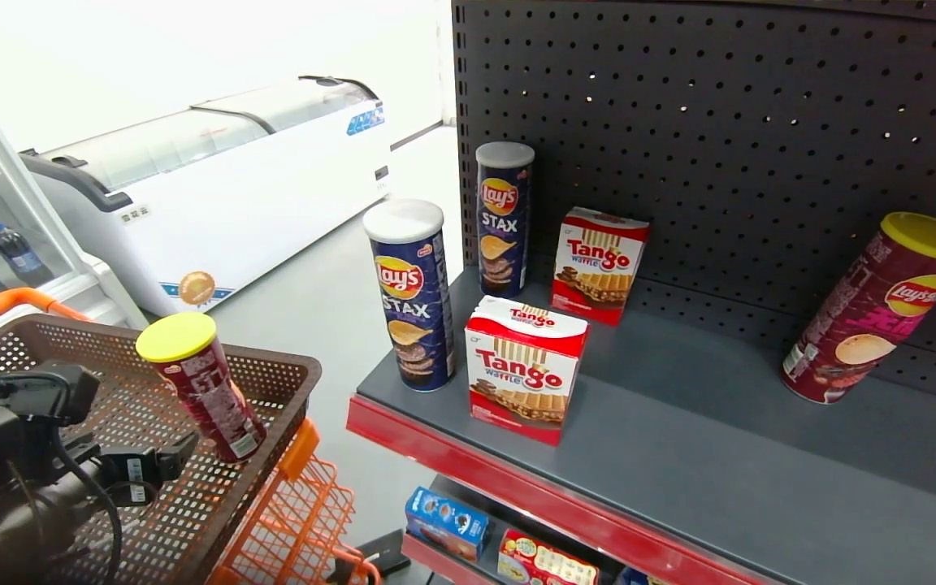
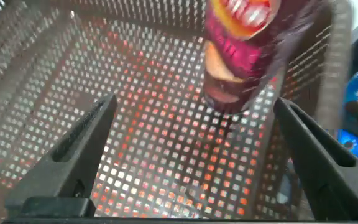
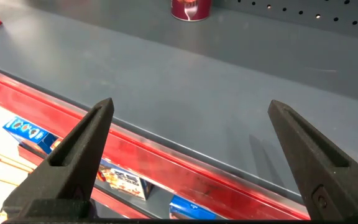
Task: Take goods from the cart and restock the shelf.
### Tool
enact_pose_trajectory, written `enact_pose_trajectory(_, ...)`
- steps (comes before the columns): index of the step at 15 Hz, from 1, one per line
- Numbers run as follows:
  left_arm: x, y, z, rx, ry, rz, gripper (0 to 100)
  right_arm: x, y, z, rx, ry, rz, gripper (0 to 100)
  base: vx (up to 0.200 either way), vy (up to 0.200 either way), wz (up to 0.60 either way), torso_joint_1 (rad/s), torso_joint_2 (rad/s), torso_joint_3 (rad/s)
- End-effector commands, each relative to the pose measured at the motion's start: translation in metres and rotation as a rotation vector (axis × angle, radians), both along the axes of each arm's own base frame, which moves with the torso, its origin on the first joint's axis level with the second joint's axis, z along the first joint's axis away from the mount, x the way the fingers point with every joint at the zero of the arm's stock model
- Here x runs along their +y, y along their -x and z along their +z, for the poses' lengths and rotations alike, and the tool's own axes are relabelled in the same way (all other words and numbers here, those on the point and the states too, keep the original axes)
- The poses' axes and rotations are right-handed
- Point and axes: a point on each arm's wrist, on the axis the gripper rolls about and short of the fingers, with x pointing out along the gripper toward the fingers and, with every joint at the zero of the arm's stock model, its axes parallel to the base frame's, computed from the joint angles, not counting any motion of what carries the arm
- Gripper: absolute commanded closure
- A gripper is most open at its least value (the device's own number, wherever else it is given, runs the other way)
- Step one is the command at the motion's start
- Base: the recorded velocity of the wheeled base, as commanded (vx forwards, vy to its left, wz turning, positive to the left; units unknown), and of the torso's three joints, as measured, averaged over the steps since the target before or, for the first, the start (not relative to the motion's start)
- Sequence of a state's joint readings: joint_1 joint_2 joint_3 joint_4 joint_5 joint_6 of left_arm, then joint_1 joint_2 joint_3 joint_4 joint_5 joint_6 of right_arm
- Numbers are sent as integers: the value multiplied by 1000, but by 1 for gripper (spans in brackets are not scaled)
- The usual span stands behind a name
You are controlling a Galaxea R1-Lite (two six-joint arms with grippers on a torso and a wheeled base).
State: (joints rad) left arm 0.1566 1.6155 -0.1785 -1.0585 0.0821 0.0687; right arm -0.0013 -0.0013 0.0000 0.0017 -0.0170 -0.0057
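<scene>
The left gripper (image 2: 194, 109) sits inside the cart basket (image 1: 275, 367) with its fingers (image 2: 82, 134) spread wide and empty. The maroon chip can (image 1: 201, 388) leans just ahead of them, not yet held. To take it well, I would line both fingers up on the middle of the tube, under the yellow lid (image 1: 176, 335), match its tilt, then close gently. The glossy round wall looks slippery and could dent. The basket is brown perforated plastic, so a fingertip may catch in the holes. The right gripper (image 3: 191, 107), likewise open and empty, hangs over the flat, matte grey shelf (image 1: 679, 439) near its red front edge (image 1: 468, 467).
</scene>
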Motion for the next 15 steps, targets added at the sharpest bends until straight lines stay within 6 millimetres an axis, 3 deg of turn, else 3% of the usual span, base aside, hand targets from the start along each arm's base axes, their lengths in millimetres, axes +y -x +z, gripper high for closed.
enact_pose_trajectory(1,5,-20,-18,58,20,11,0,0,0,0,1,0,0,0,0,0,0,0,0,0)
enact_pose_trajectory(5,0,-49,-20,15,18,-24,0,0,0,0,1,0,0,0,0,0,0,0,0,0)
enact_pose_trajectory(8,-12,-60,-19,-3,15,-77,0,0,0,0,1,0,0,0,0,0,0,0,0,0)
enact_pose_trajectory(15,-11,-88,-17,-49,8,-82,0,0,0,0,1,0,0,0,0,0,0,0,0,0)
